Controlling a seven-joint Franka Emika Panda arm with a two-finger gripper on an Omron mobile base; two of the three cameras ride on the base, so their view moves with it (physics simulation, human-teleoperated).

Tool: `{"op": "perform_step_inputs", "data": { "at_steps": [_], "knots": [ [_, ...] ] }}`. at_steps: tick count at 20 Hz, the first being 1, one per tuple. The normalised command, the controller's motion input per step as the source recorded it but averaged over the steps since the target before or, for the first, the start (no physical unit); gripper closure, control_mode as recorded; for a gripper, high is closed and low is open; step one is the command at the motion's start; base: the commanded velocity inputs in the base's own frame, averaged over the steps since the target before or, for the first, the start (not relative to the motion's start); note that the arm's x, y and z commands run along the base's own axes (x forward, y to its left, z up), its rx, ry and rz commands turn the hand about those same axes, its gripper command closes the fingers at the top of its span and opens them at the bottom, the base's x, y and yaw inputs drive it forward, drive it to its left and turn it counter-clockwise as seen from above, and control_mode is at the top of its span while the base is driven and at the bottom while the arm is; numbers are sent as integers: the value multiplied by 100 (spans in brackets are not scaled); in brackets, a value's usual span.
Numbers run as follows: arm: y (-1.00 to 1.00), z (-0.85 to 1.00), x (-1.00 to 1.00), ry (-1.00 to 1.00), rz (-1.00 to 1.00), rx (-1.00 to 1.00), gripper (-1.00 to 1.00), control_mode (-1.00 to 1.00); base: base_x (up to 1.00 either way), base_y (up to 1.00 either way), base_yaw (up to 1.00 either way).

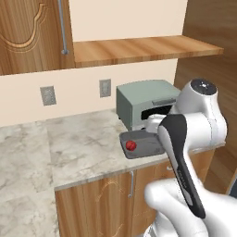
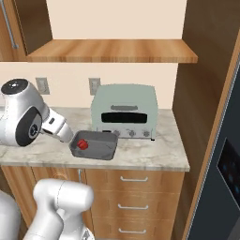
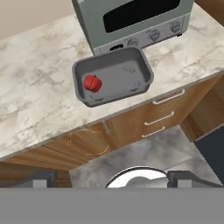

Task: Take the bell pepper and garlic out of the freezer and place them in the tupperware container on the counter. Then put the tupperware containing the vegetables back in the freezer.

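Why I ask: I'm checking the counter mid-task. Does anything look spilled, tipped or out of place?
Nothing stands out. The bell pepper lies inside the tupperware container, which sits flat on the counter in front of the toaster oven. No spill or damage shows.

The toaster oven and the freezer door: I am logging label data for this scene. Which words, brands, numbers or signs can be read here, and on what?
None can be read.
toaster oven: knobs along its front, no legible marks.
freezer: dark door panel with small blue marks, too small to read.
tupperware container, bell pepper, counter: no text.
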Motion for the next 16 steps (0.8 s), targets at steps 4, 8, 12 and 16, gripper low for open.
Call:
{"op": "perform_step_inputs", "data": {
  "at_steps": [4,8,12,16],
  "knots": [
    [-4,-9,-23,8,0,0,-100,100,-16,0,0],
    [0,0,0,0,0,0,-100,100,-99,-6,-1],
    [0,0,0,0,0,0,-100,100,-100,-41,-5],
    [0,0,0,0,0,0,-100,100,-100,-85,-4]
  ]
}}
